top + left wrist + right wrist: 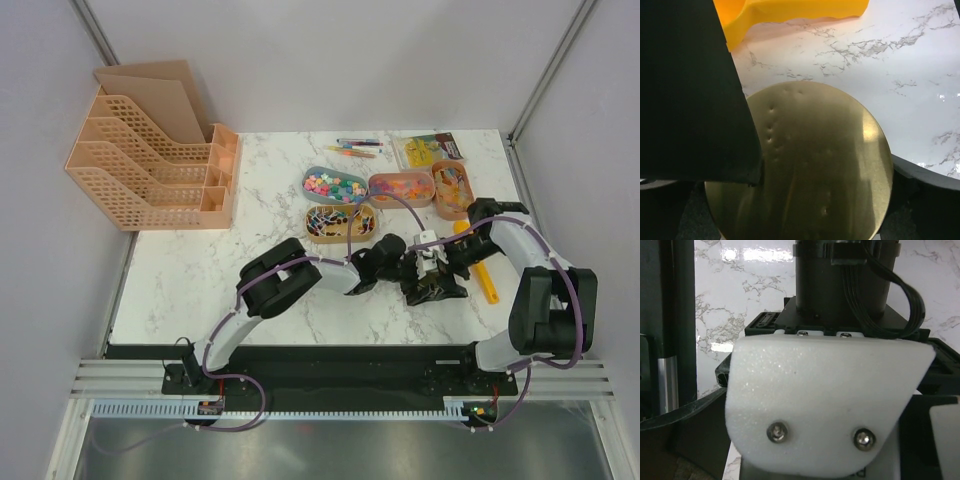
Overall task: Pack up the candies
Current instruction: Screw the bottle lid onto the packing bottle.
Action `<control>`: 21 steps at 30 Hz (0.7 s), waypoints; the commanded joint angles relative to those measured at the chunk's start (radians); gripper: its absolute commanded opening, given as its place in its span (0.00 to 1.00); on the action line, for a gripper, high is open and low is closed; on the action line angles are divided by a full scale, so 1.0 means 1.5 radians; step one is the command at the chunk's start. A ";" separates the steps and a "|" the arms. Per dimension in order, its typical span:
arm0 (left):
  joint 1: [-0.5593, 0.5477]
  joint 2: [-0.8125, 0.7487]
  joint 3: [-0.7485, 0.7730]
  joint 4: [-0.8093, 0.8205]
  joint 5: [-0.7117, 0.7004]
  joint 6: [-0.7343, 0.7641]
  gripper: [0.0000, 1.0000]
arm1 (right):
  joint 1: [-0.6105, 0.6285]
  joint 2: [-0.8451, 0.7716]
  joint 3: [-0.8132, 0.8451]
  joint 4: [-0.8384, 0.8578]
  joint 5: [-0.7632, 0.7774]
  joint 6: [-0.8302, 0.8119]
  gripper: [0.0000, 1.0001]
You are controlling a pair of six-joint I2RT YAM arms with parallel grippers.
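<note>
I see the candies (334,185) in long trays (308,178) by the far edge of the tabletop (200,290), most lying left to right. My left claw (428,286) and right claw (452,262) meet nearby. Both are spread wide.

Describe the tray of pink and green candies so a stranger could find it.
On the marble table, right of the peach file rack, sit four oval trays. The tray is back left, behind the tan tray. It alone is grey-blue, its candies pink and green; the others are orange or tan.
</note>
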 commanded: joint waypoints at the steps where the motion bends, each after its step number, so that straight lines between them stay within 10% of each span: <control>1: 0.014 0.195 -0.089 -0.528 -0.115 -0.064 1.00 | -0.018 0.031 -0.047 -0.147 0.071 -0.043 0.98; 21: 0.025 0.269 -0.033 -0.667 -0.096 -0.072 1.00 | -0.090 0.050 -0.036 -0.147 0.156 -0.053 0.98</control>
